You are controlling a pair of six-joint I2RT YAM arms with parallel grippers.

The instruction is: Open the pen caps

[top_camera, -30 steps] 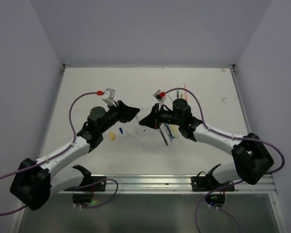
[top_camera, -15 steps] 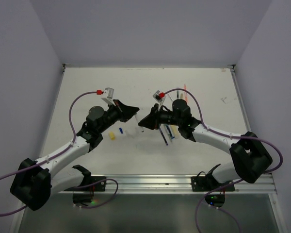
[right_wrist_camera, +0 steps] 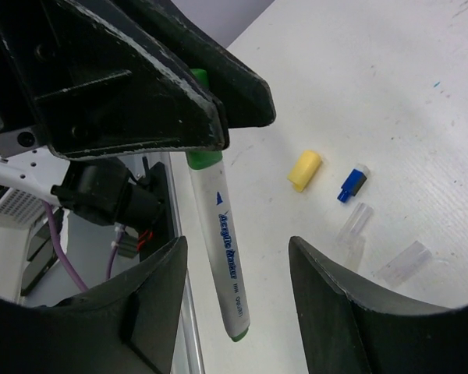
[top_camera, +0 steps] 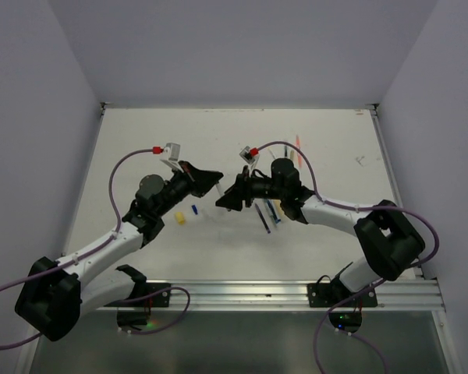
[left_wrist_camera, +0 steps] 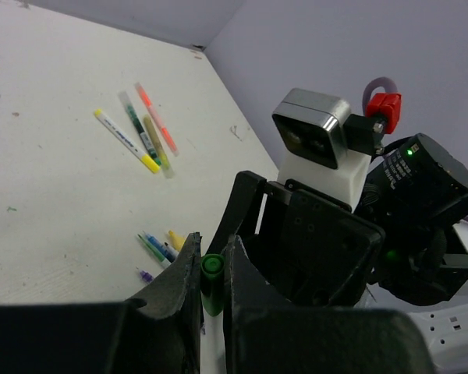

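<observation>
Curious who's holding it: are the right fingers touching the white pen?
Apart. The right wrist view shows gaps between the white pen and both right fingers; the left fingers pinch its green cap.

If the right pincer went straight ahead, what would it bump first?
Probably the white pen held by the left pincer: it hangs between the open fingers of the right pincer, though depth is unclear.

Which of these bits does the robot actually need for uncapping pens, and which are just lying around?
Part of the job: white marker, its green end pinched in the left gripper; open right gripper; loose yellow cap, blue cap, clear caps; other pens on the table.
Just there: purple cable; metal rail.
</observation>
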